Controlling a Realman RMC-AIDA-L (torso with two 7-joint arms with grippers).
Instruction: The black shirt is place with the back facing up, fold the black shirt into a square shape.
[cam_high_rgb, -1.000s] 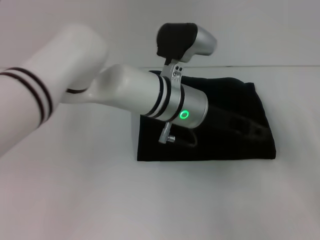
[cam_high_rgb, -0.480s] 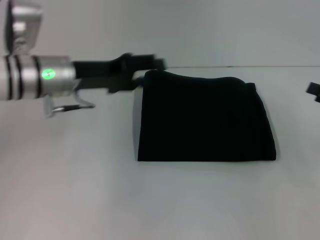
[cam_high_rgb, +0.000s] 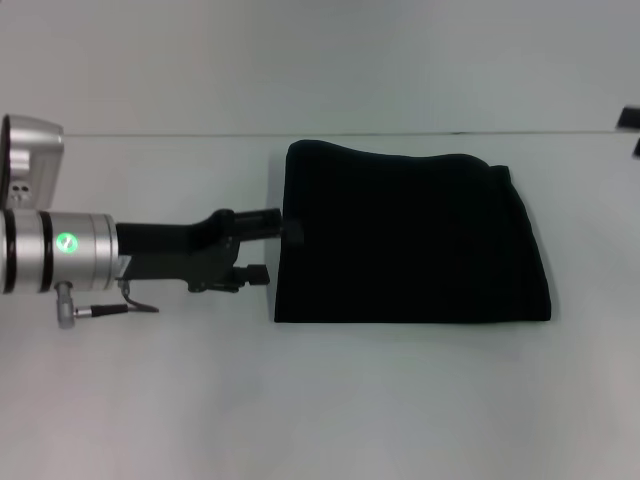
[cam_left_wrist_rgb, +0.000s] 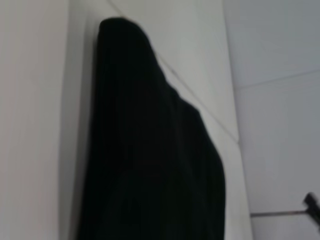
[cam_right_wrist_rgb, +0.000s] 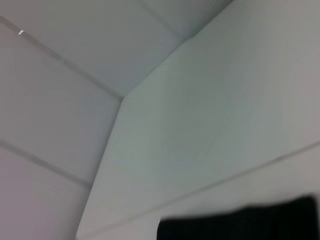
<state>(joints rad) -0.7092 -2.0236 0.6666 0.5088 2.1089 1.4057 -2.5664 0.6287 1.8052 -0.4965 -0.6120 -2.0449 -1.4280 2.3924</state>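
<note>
The black shirt (cam_high_rgb: 410, 235) lies folded into a rough rectangle on the white table, plain side up, with no lettering showing. My left gripper (cam_high_rgb: 266, 247) comes in from the left, low over the table. Its fingers stand apart, and the upper fingertip (cam_high_rgb: 290, 230) is at the shirt's left edge. It holds nothing. The left wrist view shows the folded shirt (cam_left_wrist_rgb: 150, 150) close ahead. Only a small black part of my right gripper (cam_high_rgb: 630, 120) shows at the far right edge, away from the shirt. A black strip of the shirt (cam_right_wrist_rgb: 240, 225) shows in the right wrist view.
The white table (cam_high_rgb: 320, 400) spreads in front of and to the left of the shirt. Its far edge (cam_high_rgb: 150, 134) runs just behind the shirt, with a pale wall beyond.
My left arm has swung off the shirt to the left, so its gripper is now at the shirt's left edge. The right gripper has drawn back at the right edge.
</note>
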